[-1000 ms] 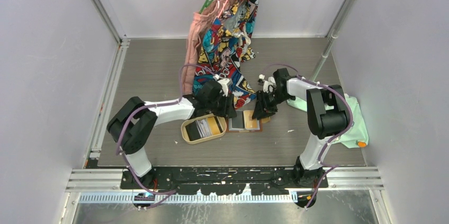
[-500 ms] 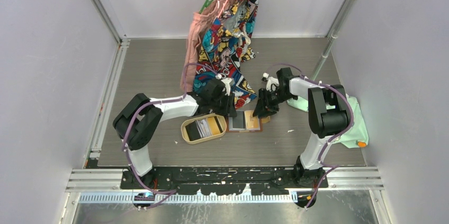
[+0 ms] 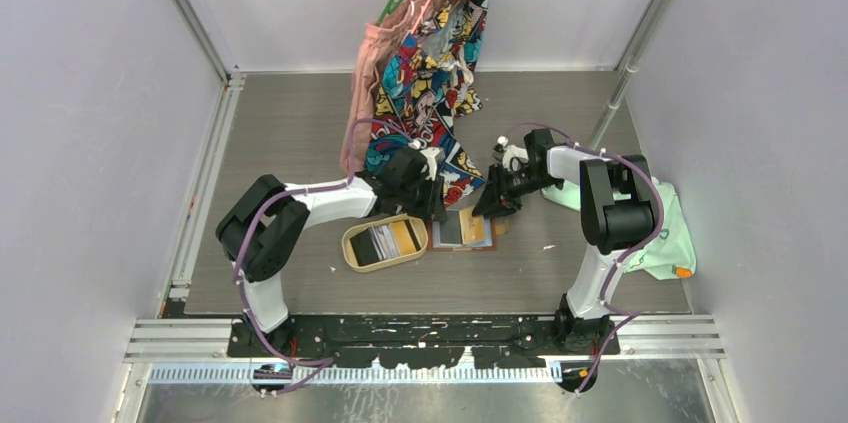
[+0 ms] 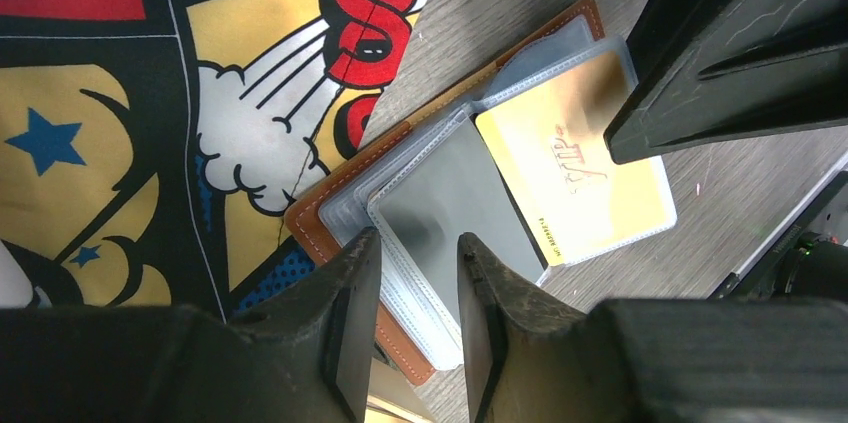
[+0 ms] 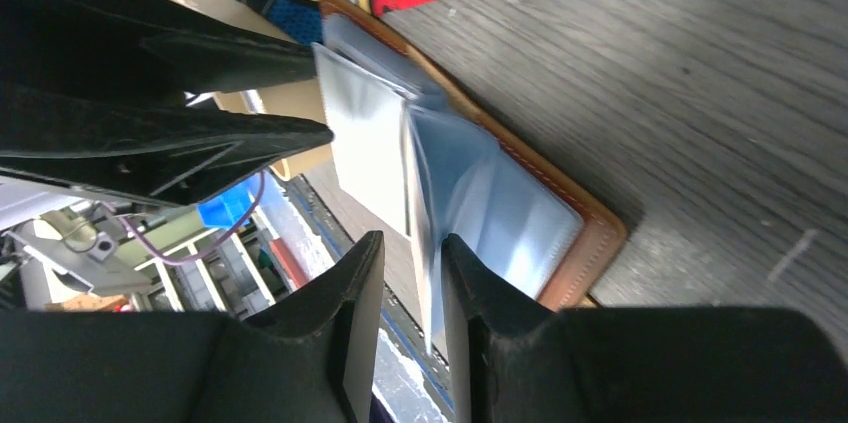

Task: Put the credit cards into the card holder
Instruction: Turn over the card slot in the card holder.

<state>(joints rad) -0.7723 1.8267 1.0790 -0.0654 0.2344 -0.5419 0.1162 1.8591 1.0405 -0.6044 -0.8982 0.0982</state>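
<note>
- The card holder (image 3: pixel 462 230) lay open and flat on the surface (image 3: pixel 300 143), just right of the tray (image 3: pixel 350 248) and between the two grippers. Its far left corner was just beside the hem of the cloth (image 4: pixel 150 93).
- Its long axis ran left to right, with the fold pointing away from the arms and the inside facing up.
- A gold card (image 4: pixel 580 193) sat in the right half and a dark card (image 4: pixel 450 203) in the left half.
- More cards (image 3: pixel 385 240) lay side by side in the tray, their long sides pointing roughly away from the arms.
- The left gripper (image 4: pixel 415 253) stood narrow, its fingers at the holder's far left corner. We could not tell whether it pinched anything.
- The right gripper (image 5: pixel 412 248) was narrow too. A clear sleeve (image 5: pixel 365 143) stood on edge between its fingers, and we could not tell whether it was gripped.
</note>
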